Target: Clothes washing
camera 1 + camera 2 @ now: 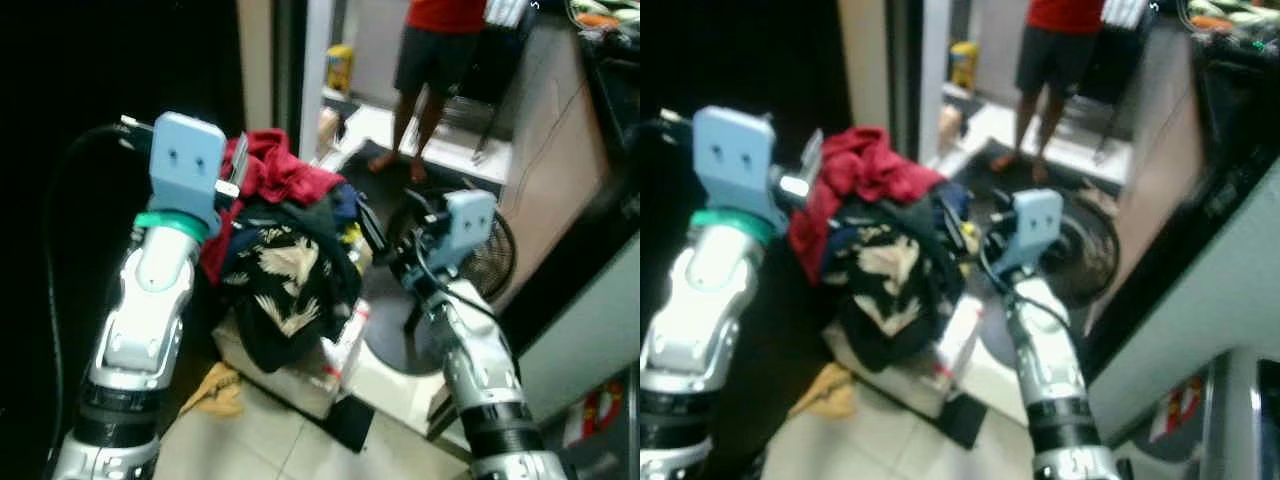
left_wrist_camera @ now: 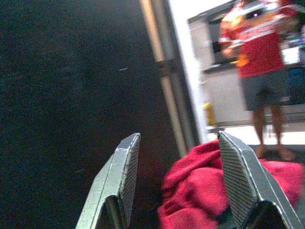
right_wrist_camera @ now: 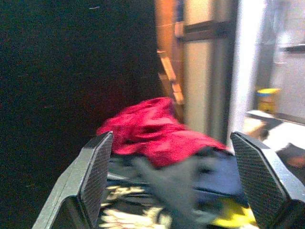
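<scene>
clothes pile [image 1: 285, 250] heaped between both raised arms, fingers [image 2: 238, 176] spread apart.

Light comes from the doorway at twelve to one o'clock in the head views, where the pale floor around the person [image 1: 435, 60] is bright and washed out. From nine to eleven o'clock the room falls into near-black shadow with no detail. Both head views are soft; the right eye view is the blurrier, smeared toward three o'clock. The left arm [image 1: 150, 300] glares white along its silver shell. In the wrist views one half is black; the gripper fingers are fairly sharp, while the clothes pile [image 3: 167, 191] is streaked with motion blur.
</scene>
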